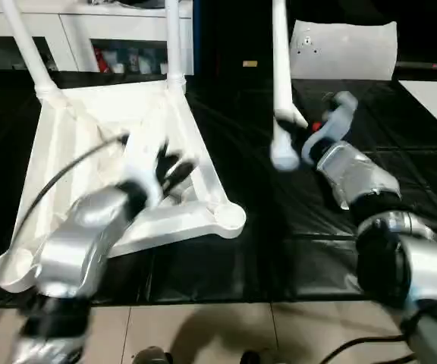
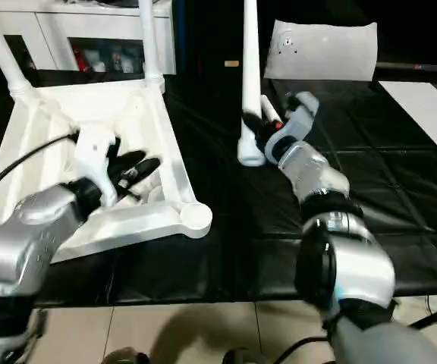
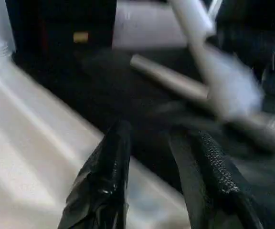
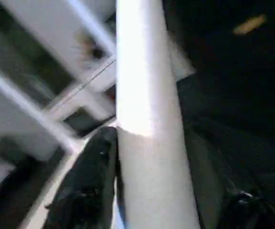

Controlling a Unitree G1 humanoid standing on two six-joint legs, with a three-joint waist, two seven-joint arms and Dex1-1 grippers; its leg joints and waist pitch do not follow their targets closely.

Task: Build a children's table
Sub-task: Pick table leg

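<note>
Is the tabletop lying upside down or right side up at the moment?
Upside down. The tabletop shows its ribbed underside and open corner sockets, with two legs rising from its far corners.

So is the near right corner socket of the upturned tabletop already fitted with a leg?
No, the near right corner socket of the tabletop is an open ring, and the right gripper holds a loose leg apart from it.

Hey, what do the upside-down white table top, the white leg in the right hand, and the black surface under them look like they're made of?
Table top: likely moulded plastic, smooth and slightly glossy, with ribs and round corner sockets formed in one piece.
Leg, gripped by the right hand: apparently the same white plastic, a smooth tapered tube with a soft sheen.
Black surface: probably thin plastic sheeting or film; it wrinkles and catches glare.
</note>
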